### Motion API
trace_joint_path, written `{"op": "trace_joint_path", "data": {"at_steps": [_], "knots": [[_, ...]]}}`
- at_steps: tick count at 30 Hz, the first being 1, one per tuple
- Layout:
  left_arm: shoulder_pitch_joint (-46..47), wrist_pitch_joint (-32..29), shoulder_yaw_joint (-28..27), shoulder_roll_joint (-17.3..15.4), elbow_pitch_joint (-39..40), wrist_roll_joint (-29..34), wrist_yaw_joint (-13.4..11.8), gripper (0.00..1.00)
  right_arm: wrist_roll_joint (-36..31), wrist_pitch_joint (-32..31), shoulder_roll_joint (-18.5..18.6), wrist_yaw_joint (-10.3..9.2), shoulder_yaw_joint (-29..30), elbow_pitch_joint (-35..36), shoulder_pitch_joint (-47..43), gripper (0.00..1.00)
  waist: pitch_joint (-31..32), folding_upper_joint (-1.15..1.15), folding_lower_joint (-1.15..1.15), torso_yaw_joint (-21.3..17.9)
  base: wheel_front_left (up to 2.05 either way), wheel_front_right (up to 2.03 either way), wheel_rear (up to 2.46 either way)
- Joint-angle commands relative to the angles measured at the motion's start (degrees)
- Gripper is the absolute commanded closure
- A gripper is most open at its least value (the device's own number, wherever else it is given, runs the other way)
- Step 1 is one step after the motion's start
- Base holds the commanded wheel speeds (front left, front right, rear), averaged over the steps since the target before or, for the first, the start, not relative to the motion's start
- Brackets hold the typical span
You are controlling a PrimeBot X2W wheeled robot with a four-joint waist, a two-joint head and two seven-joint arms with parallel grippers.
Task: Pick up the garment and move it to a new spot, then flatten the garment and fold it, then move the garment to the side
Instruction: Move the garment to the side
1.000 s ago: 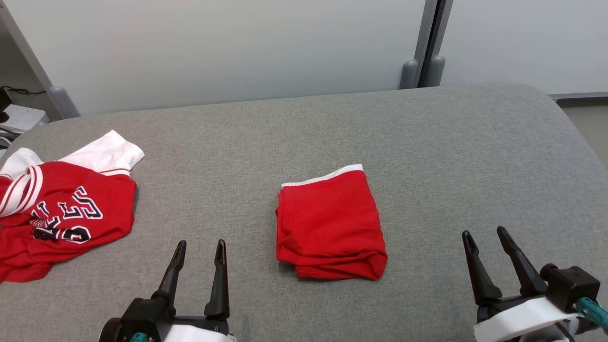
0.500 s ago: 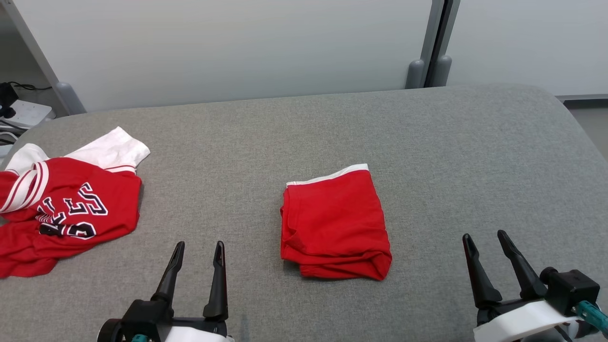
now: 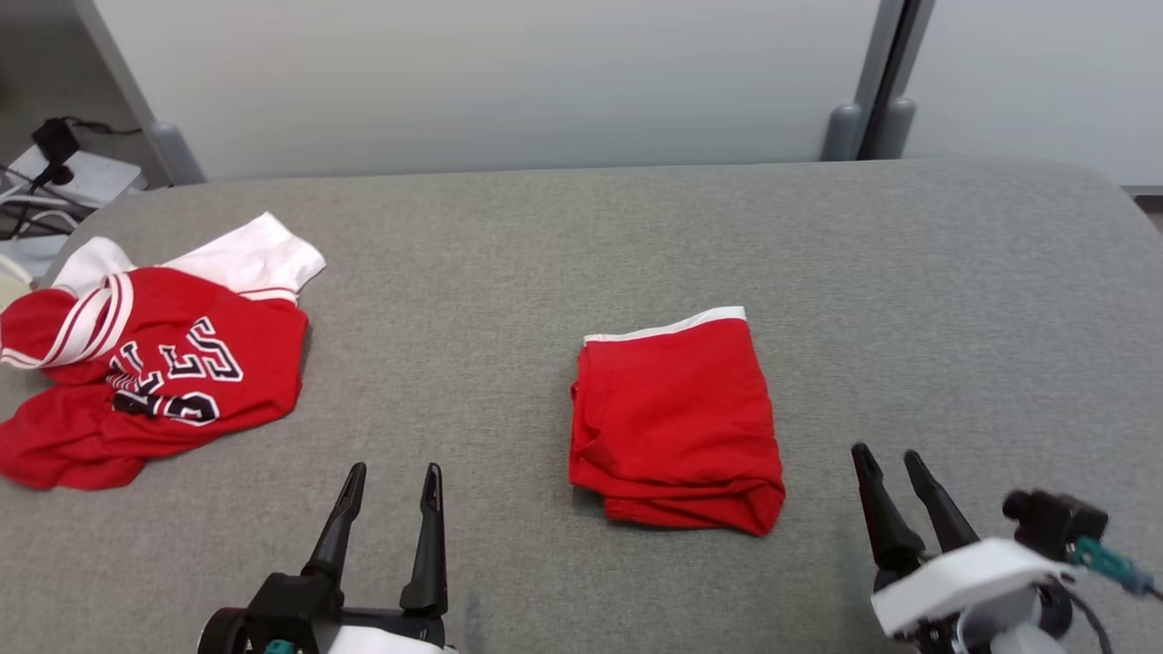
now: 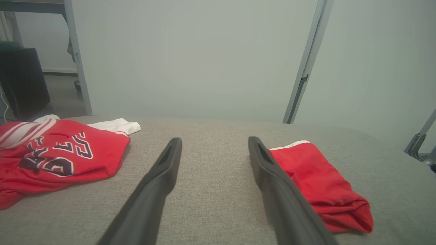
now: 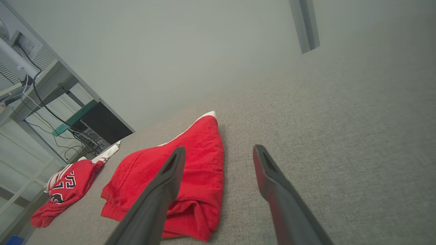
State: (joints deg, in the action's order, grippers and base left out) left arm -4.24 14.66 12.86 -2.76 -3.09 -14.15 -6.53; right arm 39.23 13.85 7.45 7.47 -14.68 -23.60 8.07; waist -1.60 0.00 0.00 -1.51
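- Both claws are spread and empty. The left gripper (image 3: 395, 470) hangs near the table's front edge, and the right gripper (image 3: 885, 451) is near the folded piece's near right corner.
- The folded red garment (image 3: 677, 422) lies mid-way across the grey padded table (image 3: 909, 272), its white band at the far edge. It touches neither claw.
- The step in hand is probably carrying it aside. Pinch through all layers at the thick near fold and lift level so the stack does not open.
- Set it clear of the crumpled red jersey (image 3: 164, 363), which lies well apart at the left.
- The layer count is hidden. The garment's left edge looks ruffled, perhaps loose.
- The left wrist view cuts off the jersey's left side.
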Motion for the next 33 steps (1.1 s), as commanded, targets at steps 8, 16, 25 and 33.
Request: {"op": "trace_joint_path", "data": {"at_steps": [8,16,25,33], "knots": [[4.04,0.34,0.47,-0.11,2.16,-0.7,-0.71,0.0,17.51,-8.1,5.97,0.02,-7.22,-6.5,13.24,0.0,-3.97,0.0,0.0,5.5,0.0,0.0,0.0],[6.19,0.34,1.99,-0.11,2.47,-1.4,-1.19,0.0,25.5,-13.17,10.72,0.02,-10.75,-14.15,21.09,0.0,-7.75,0.0,0.0,9.89,0.0,0.0,0.0],[8.62,0.34,3.83,-0.11,2.47,-2.11,-1.81,0.0,29.22,-15.1,12.32,0.02,-15.2,-19.83,25.67,0.0,-10.8,0.0,0.0,12.77,0.0,0.0,0.0],[9.5,0.34,4.22,-0.11,2.47,-2.35,-2.25,0.0,32.61,-15.86,12.33,0.02,-19.67,-20.95,26.92,1.0,-11.75,0.0,0.0,14.05,0.0,0.0,0.0]]}}
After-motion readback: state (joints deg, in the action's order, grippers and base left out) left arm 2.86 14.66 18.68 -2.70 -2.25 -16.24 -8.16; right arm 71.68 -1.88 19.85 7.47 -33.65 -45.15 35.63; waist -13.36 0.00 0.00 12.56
